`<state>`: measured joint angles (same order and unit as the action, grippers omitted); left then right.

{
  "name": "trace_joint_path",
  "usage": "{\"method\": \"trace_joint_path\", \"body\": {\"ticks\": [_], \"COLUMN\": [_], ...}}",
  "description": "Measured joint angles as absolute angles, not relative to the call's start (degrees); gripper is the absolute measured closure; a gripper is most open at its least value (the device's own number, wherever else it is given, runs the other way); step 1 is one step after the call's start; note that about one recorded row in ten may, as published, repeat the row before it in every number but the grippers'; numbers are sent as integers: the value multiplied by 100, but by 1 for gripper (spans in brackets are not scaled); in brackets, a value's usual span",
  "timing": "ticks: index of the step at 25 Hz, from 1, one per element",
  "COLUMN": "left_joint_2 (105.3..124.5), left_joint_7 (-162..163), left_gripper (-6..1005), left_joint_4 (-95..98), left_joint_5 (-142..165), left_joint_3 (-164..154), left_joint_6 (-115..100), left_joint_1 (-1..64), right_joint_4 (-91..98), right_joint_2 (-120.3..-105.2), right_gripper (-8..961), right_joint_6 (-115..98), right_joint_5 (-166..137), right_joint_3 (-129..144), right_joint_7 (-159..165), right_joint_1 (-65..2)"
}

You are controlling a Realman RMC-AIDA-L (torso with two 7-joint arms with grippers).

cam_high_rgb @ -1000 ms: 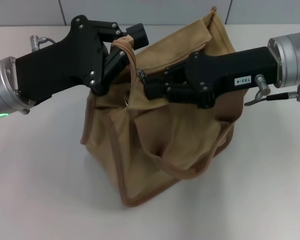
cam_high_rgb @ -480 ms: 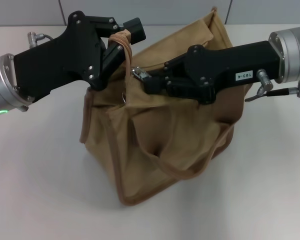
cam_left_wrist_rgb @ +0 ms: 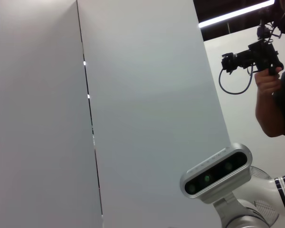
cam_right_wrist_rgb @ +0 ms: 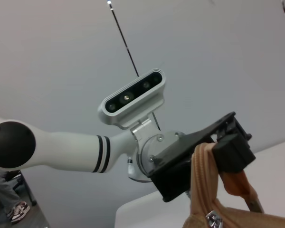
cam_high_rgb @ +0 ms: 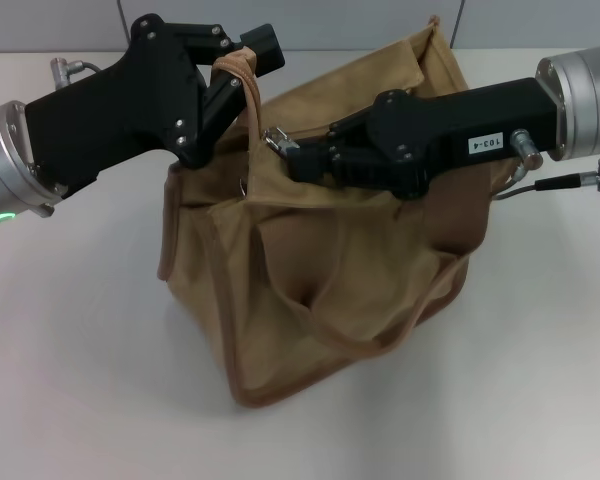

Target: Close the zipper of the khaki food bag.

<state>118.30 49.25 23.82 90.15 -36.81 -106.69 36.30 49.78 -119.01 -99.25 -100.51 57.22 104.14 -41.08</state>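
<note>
Left pincer (cam_high_rgb: 242,78) clamps the zipper's end tab; right pincer (cam_high_rgb: 292,155) grips the zipper (cam_high_rgb: 277,140) pull of the khaki food bag (cam_high_rgb: 320,250). Closing stroke appears near its start; next, finish the pull.

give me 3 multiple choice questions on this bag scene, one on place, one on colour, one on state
1. Where is the left hand?
A. on the table
B. at the zipper's tan end tab above the boxy khaki canvas food bag
C. inside the front pocket

2. What colour is the bag's edge piping?
A. brown
B. blue
C. white

3. What is the right hand doing?
A. hanging open, clear of the bag
B. gripping the lower handle
C. shut at the small silver zipper slider

Answers: 1 B, the zipper's end tab runs between its fingers. 2 A, a brown band runs along the bottom edge. 3 C, the silver slider sits at its fingertips.
</note>
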Motion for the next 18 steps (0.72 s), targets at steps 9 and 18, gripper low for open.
{"method": "trace_joint_path", "body": {"ticks": [9,18], "left_joint_2": [11830,11814], "left_joint_7": [4917,4950], "left_gripper": [998,998], "left_joint_4": [2382,2382], "left_joint_5": [9017,9015], "left_joint_3": [-3639,-3381], "left_joint_6": [-10657,-10677], "left_joint_1": [3629,3601], "right_joint_4": [5136,5980], "right_joint_2": [-11902,-11901], "right_gripper": [931,933], "right_joint_6": [-9648,-8800], "right_joint_5": [-10282,-11468], "right_joint_3": [5760,5154], "right_joint_7": [10763,11577], "right_joint_1": [-4106,-3567]}}
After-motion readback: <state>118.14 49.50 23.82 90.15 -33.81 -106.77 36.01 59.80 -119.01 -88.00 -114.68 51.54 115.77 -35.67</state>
